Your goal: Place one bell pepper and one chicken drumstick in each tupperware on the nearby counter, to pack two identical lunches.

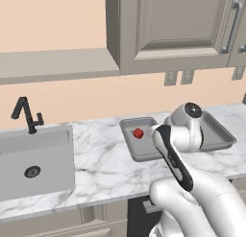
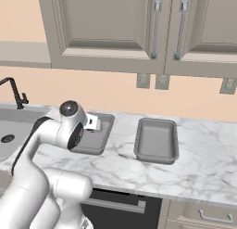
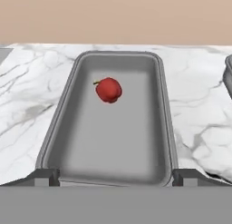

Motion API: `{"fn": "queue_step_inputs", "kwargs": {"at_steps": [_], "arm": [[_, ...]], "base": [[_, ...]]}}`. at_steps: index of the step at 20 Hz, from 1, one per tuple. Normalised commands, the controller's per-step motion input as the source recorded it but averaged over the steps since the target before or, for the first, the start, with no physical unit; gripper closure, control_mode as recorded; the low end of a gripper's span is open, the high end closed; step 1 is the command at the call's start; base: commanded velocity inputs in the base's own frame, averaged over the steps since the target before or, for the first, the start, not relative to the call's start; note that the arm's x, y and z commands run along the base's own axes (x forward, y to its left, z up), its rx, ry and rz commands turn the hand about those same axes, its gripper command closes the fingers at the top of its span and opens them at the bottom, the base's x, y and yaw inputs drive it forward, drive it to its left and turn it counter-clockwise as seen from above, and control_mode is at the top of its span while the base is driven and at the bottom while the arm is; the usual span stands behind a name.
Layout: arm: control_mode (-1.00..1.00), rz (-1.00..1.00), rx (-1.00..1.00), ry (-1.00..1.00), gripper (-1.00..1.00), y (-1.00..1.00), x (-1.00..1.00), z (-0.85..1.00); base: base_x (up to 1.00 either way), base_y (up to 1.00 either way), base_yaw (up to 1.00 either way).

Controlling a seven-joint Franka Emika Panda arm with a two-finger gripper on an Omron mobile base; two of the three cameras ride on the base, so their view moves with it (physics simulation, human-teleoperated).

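On the marble surface, the pepper lies loose in the far half of the left tray; claw released above the tray's near rim; pepper likely light, glossy, slippery: grip across its widest middle.

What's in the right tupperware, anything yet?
Empty. The right tupperware shows a bare grey floor in the right base view. The left tupperware holds one bell pepper, no drumstick.

bell pepper alone in tupperware, floor otherwise free
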Motion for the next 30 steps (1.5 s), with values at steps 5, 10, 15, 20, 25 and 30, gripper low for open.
{"fn": "queue_step_inputs", "kwargs": {"at_steps": [5, 10, 15, 20, 25, 30], "arm": [[-1.0, -0.02, 0.0, -0.01, -1.0, -0.01, -1.0, 0.92], [-1.0, -0.05, 0.0, -0.01, -1.0, -0.03, -1.0, 0.93], [-1.0, -0.06, 0.0, -0.06, -1.0, -0.03, -1.0, 0.48], [-1.0, -0.01, 0.0, -0.19, -1.0, 0.0, -0.92, 0.0], [1.0, 0.0, 0.0, 0.0, -1.0, 0.0, 0.0, 0.0], [1.0, 0.0, 0.0, 0.0, -1.0, 0.0, 0.0, 0.0]], "base": [[0.0, 0.0, 0.0], [0.0, 0.0, 0.0], [0.0, 0.0, 0.0], [0.0, 0.0, 0.0], [-1.0, 0.0, 0.0], [-1.0, -0.25, 0.0]]}}
